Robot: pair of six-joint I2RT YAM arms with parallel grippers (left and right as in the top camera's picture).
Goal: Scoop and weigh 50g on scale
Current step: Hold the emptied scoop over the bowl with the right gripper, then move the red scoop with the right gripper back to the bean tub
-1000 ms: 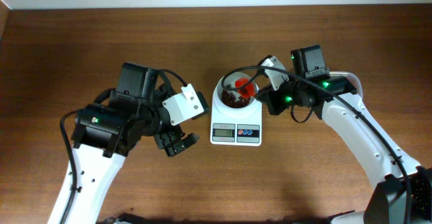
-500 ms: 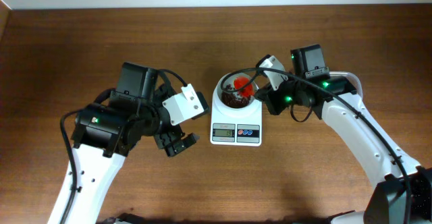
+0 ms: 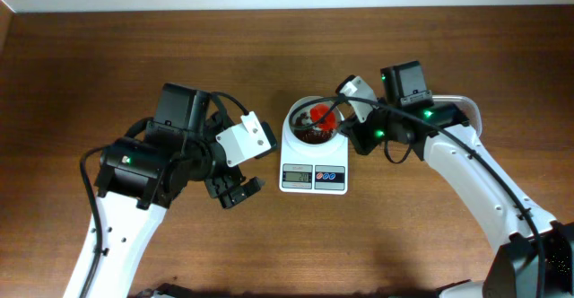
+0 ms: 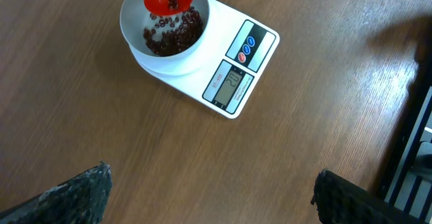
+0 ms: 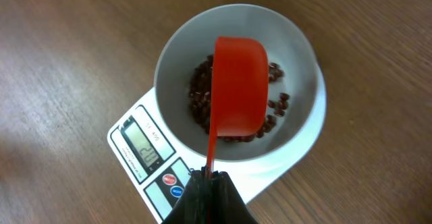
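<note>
Now, the right gripper (image 5: 209,178) is pressed tight on the thin handle (image 5: 211,146) of the orange-red measuring scoop (image 5: 239,82), pinching it right at the tail end, which gives the cup full reach over the bowl (image 5: 305,57) while the fingers stay clear of the rim. Cup is rolled over, its rounded back facing the wrist camera and its mouth turned down and away, a pouring attitude, I'd say; from the left wrist view a few beans show at the mouth. Below it, the dark red-brown beans (image 5: 201,92) lie as a loose scatter across the bowl's floor, not a full heap, and the bowl sits square on the white scale (image 5: 128,126). Its display (image 4: 231,86) is lit, and the digits read about 20. My read: mid-pour, topping up toward target, so the next tilt wants to be small or it overshoots. Over on the other side, the left gripper (image 3: 235,191) hangs high above the wooden table (image 3: 108,56), jaws spread wide, holding nothing, parked well apart from the scale so it can't nudge the reading
</note>
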